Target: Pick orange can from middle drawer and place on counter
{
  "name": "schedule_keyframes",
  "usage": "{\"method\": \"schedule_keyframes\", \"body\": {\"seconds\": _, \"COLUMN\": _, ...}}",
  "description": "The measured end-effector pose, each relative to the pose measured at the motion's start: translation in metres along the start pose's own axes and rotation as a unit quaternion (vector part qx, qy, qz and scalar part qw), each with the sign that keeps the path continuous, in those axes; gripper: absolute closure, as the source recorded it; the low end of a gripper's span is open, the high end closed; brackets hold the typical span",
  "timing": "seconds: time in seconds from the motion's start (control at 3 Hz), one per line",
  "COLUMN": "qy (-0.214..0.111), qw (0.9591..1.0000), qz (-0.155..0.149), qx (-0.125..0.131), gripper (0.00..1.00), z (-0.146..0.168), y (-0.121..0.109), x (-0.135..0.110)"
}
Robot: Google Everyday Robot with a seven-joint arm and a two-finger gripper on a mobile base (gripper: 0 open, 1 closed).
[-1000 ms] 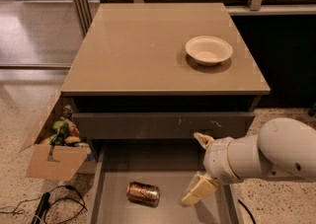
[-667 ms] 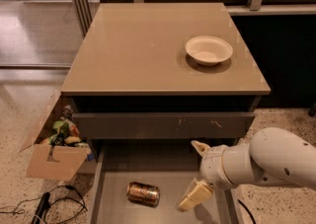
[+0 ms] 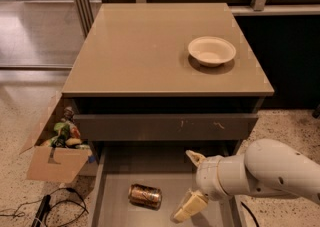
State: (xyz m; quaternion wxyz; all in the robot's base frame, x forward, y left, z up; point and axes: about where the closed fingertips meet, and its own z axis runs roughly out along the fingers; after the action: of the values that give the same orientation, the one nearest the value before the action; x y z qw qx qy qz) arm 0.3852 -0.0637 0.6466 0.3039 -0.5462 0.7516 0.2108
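- The orange can (image 3: 145, 195) lies on its side on the floor of the middle drawer (image 3: 117, 171), which stands open so the arm can reach in.
- The gripper (image 3: 192, 183) hangs just right of the can, not touching it. Its 2 fingers (image 3: 188, 208) are wide apart, likely to fit around the can.
- The counter (image 3: 145, 51) holds 1 white bowl (image 3: 211, 50), with room left beside it.

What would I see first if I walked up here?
The big white robot arm, with its gripper open over the pulled-out drawer at the bottom. Beside it an orange can lies on its side. Up on the counter sits a white bowl.
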Motion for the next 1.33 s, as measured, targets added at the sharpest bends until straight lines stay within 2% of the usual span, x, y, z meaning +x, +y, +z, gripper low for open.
{"method": "schedule_keyframes", "body": {"seconds": 0.33, "qy": -0.021, "qw": 0.9995, "qz": 0.007, "qx": -0.024, "gripper": 0.00, "z": 0.047, "y": 0.019, "x": 0.009}}
{"method": "schedule_keyframes", "body": {"seconds": 0.67, "qy": -0.029, "qw": 0.9991, "qz": 0.011, "qx": -0.030, "gripper": 0.00, "z": 0.084, "y": 0.020, "x": 0.019}}
{"method": "schedule_keyframes", "body": {"seconds": 1.0, "qy": -0.022, "qw": 0.9991, "qz": 0.025, "qx": -0.028, "gripper": 0.00, "z": 0.134, "y": 0.008, "x": 0.043}}
{"method": "schedule_keyframes", "body": {"seconds": 1.33, "qy": -0.003, "qw": 0.9985, "qz": 0.041, "qx": -0.036, "gripper": 0.00, "z": 0.172, "y": -0.003, "x": 0.066}}
